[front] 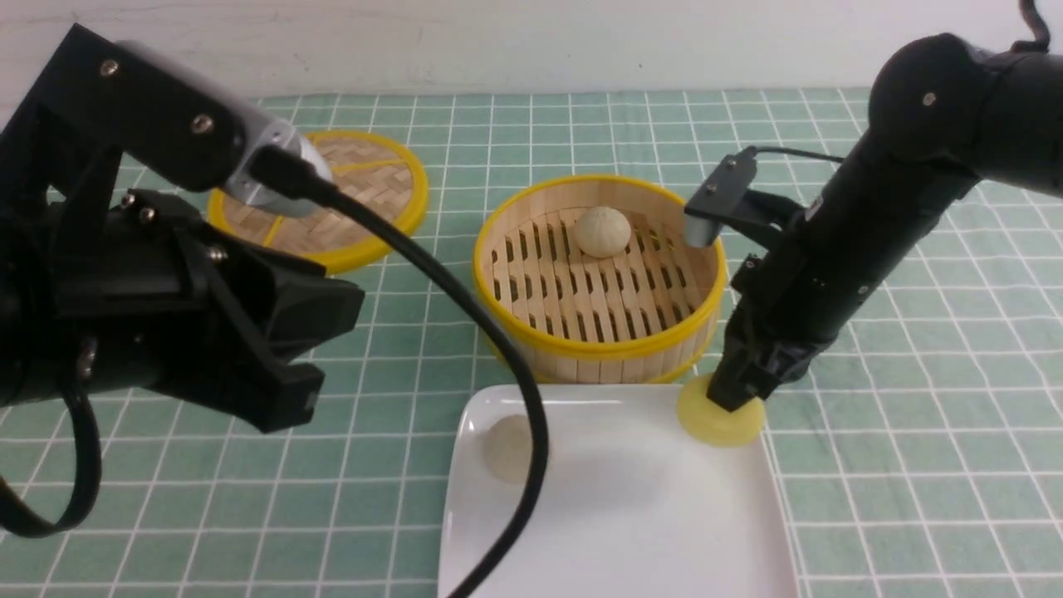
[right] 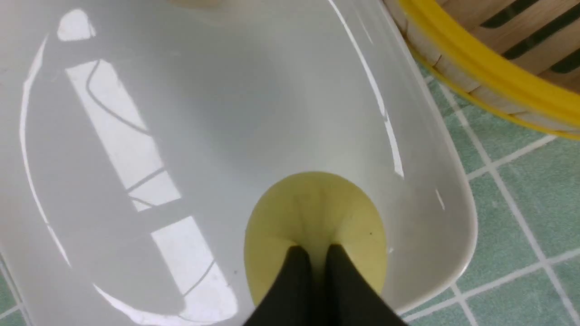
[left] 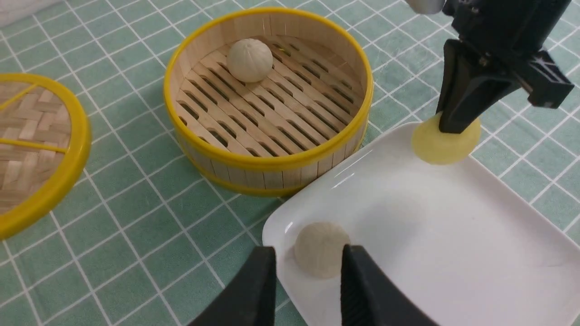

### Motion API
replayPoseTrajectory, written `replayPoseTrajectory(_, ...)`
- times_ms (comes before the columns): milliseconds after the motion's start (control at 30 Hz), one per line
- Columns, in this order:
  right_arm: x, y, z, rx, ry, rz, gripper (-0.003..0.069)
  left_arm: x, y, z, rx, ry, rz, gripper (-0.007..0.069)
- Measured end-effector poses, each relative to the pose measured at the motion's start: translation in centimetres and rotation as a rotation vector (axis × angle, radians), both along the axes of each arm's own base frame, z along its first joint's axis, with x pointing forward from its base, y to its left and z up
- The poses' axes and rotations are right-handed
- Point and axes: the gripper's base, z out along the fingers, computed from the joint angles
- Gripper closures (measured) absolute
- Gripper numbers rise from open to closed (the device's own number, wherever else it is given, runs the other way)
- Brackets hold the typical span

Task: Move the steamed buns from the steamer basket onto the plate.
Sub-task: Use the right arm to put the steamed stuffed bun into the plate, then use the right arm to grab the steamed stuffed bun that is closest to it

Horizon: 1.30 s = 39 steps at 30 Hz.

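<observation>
Pinching the pleated top of the yellow bun [front: 724, 425], the right gripper [front: 735, 400] is seen with its jaws pressed together; the bun is placed at the far right corner of the plate [front: 631, 531]; the left gripper [left: 308, 253] is held raised left of the plate, fingers spread, gripping nothing; an off-white bun [front: 505, 448] is seen near the plate's left edge; a second off-white bun [front: 602, 231] is found in the steamer basket [front: 598, 355] beyond the plate.
</observation>
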Motion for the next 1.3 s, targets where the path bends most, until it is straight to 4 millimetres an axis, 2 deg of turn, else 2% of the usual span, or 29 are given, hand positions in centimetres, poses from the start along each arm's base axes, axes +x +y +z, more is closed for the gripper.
replayPoseTrajectory(233,0.7,0.3,-2.9,-0.027,0.069,0.001,0.0638,0.0,0.0,0.0,0.000,-0.001,0.000,0.0392)
replayPoseTrajectory(433,0.8,0.3,-3.4,-0.032,0.083,0.003,0.0634,0.0,0.0,0.0,0.000,-0.001,0.000,0.0389)
replayPoseTrajectory(600,0.8,0.3,-3.5,-0.032,0.086,0.004,0.0601,0.0,0.0,0.0,0.000,-0.001,0.000,0.0389)
replayPoseTrajectory(733,0.8,0.3,-3.5,-0.033,0.087,0.004,0.0479,0.0,0.0,0.0,-0.001,-0.003,0.001,0.0387)
replayPoseTrajectory(767,0.8,0.3,-3.5,-0.033,0.088,0.005,0.0407,0.0,0.0,0.0,-0.001,-0.003,0.001,0.0387)
replayPoseTrajectory(867,0.9,0.3,-3.3,-0.029,0.073,0.001,0.0293,0.0,0.0,0.0,-0.002,-0.004,0.002,0.0387)
replayPoseTrajectory(967,1.3,0.4,-1.8,-0.010,0.010,-0.006,0.0197,0.0,0.0,0.0,-0.002,-0.004,0.002,0.0386)
replayPoseTrajectory(1033,1.7,0.6,0.7,0.017,-0.067,-0.006,0.0158,0.0,0.0,0.0,-0.002,-0.004,0.002,0.0386)
replayPoseTrajectory(1067,1.9,0.7,2.6,0.038,-0.119,-0.006,0.0146,0.0,0.0,0.0,-0.002,-0.004,0.002,0.0386)
replayPoseTrajectory(1100,1.9,0.7,2.9,0.042,-0.127,-0.007,0.0144,0.0,0.0,0.0,-0.002,-0.004,0.002,0.0386)
replayPoseTrajectory(1133,2.0,0.7,5.8,0.073,-0.195,-0.015,0.0140,0.0,0.0,0.0,-0.002,-0.004,0.002,0.0386)
replayPoseTrajectory(1167,1.9,0.7,7.8,0.096,-0.241,-0.022,0.0139,0.0,0.0,0.0,-0.001,-0.005,0.002,0.0386)
replayPoseTrajectory(1200,1.9,0.7,8.1,0.100,-0.247,-0.026,0.0139,0.0,0.0,0.0,0.001,-0.005,0.002,0.0386)
replayPoseTrajectory(1233,1.8,0.7,9.9,0.121,-0.289,-0.037,0.0140,0.0,0.0,0.0,0.002,-0.006,0.002,0.0386)
replayPoseTrajectory(1300,1.9,0.7,11.7,0.148,-0.330,-0.061,0.0140,0.0,0.0,0.0,0.005,-0.007,0.002,0.0386)
